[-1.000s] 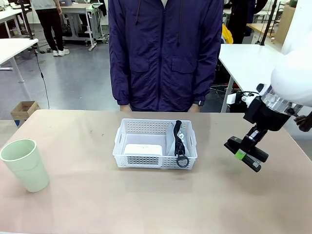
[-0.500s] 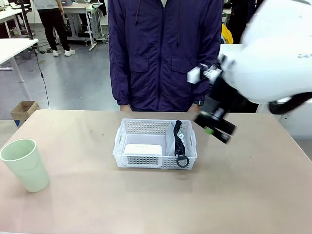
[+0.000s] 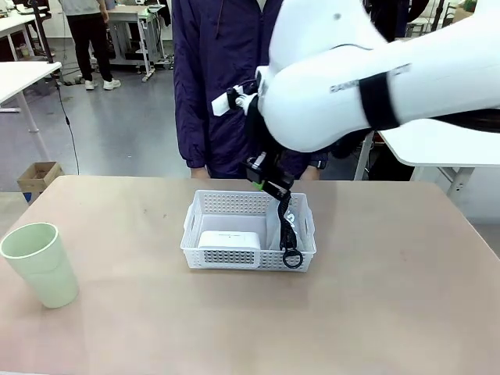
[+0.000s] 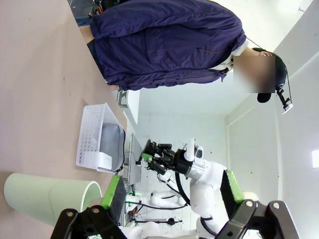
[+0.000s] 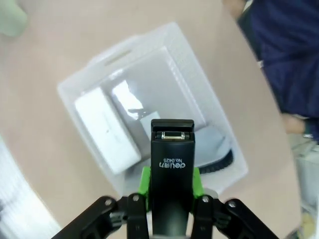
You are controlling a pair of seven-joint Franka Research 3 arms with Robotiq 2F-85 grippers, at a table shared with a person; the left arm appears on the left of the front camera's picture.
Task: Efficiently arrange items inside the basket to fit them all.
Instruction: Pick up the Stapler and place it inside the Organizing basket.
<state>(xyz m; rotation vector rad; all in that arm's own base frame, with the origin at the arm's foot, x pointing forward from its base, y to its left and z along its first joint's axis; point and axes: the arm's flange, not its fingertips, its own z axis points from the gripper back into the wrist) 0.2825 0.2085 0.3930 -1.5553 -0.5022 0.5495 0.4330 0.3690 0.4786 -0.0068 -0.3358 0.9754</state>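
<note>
Stapler, pinched lengthwise by the right arm's fingers and held roughly level, hangs over the basket, above the gap between white box and grey pouch.

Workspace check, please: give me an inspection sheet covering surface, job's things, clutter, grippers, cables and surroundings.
Surface: tan table, no spills seen.
Job's things: white box and grey pouch lie in the basket; green cup stands upright on the table, at the robot's left; stapler held over the basket.
Clutter: nothing seen.
Grippers: right gripper shut on the stapler; left gripper open, holding nothing.
Cables: black cable hanging beside a far table.
Surroundings: person in dark blue jacket at the far side; cardboard box on the floor.
</note>
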